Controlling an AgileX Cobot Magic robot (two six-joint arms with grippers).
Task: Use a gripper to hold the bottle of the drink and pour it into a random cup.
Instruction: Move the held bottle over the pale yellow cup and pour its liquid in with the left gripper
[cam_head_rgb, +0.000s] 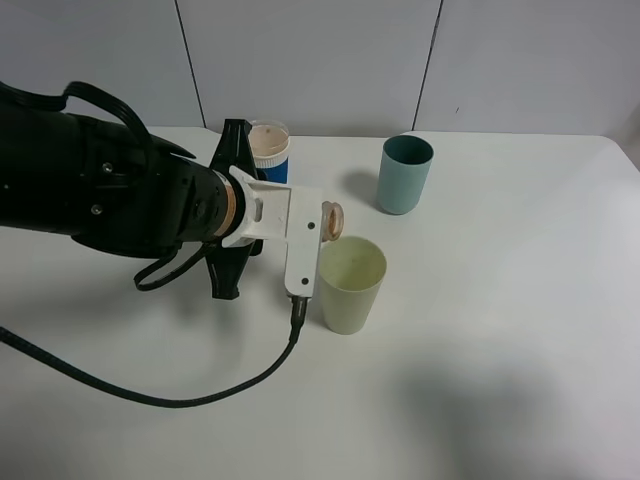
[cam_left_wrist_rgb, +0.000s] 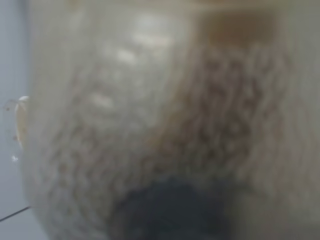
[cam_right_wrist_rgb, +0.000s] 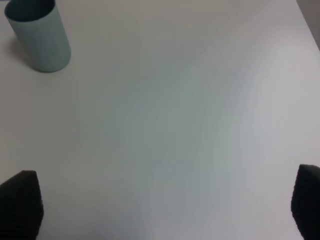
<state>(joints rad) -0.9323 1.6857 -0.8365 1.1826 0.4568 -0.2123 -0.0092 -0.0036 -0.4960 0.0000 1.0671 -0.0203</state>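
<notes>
Nearest, the cup (cam_head_rgb: 350, 283) stands upright just under the mouth of the bottle of the drink (cam_head_rgb: 333, 220), which is tipped sideways – tilt slowly w/ the mouth inside the rim, else it may spill. Left gripper (cam_head_rgb: 308, 238) is clamped on the bottle – right gripper (cam_right_wrist_rgb: 160, 207) is spread, empty. Farther back, the teal tumbler (cam_head_rgb: 405, 173) stands well apart

Bright even light, soft shadows on white table (cam_head_rgb: 520, 380), left wrist view wholly blurred by close bottle (cam_left_wrist_rgb: 165, 125), right wrist view slightly soft
</notes>
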